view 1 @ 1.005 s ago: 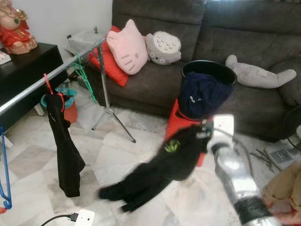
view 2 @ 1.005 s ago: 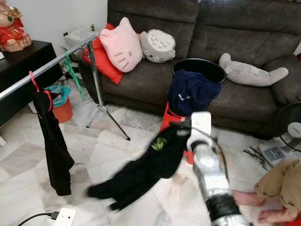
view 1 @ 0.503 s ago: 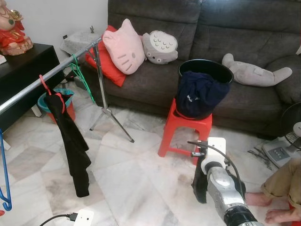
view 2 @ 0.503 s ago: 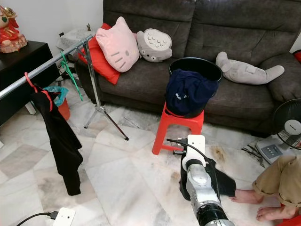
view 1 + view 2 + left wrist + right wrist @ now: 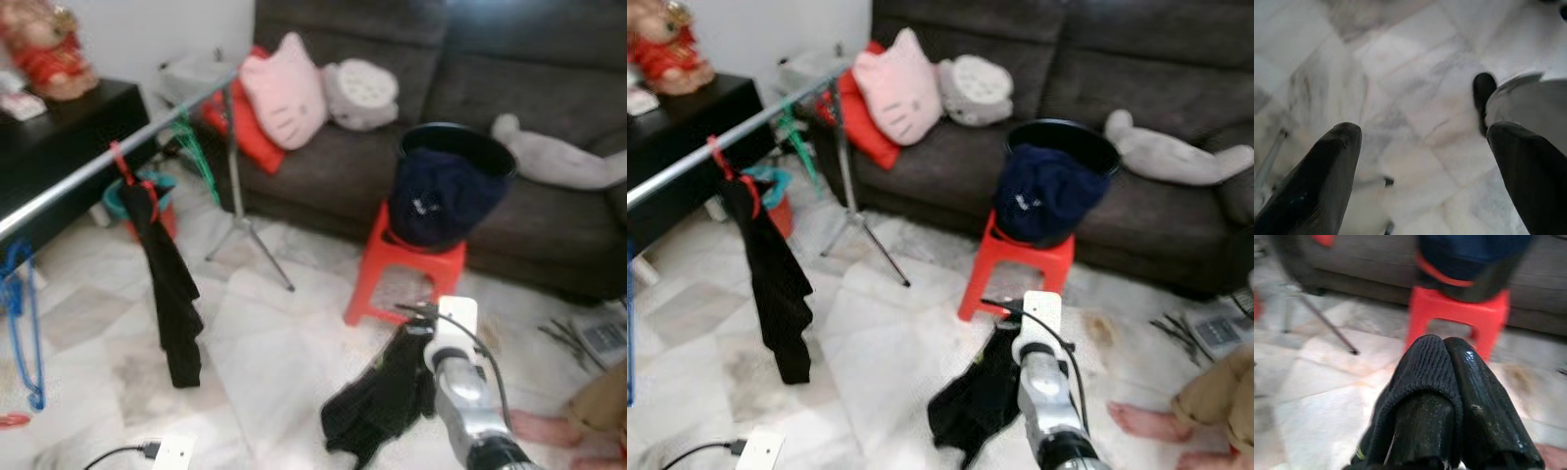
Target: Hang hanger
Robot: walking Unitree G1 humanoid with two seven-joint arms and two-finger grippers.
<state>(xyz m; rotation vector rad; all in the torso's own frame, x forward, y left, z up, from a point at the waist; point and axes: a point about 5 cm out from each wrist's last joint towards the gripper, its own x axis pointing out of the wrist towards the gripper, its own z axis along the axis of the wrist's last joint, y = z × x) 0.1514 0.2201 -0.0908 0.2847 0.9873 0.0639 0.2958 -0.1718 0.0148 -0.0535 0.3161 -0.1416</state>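
The right end effector (image 5: 1442, 382) is clamped on a black knit garment (image 5: 377, 406) dangling above the marble floor (image 5: 274, 362), near the red stool (image 5: 407, 269). The left end effector (image 5: 1420, 161) hangs wide open, holding nothing.

The right arm (image 5: 468, 411) reaches forward at the near right, its tool (image 5: 1442, 377) with both black fingers pressed together, pinching a black knitted garment (image 5: 975, 397). The left tool (image 5: 1420, 161) hangs pointing down, fingers (image 5: 1322, 176) spread wide apart.

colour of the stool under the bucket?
Red, a plastic stool in front of the sofa; clearest in the right eye view.
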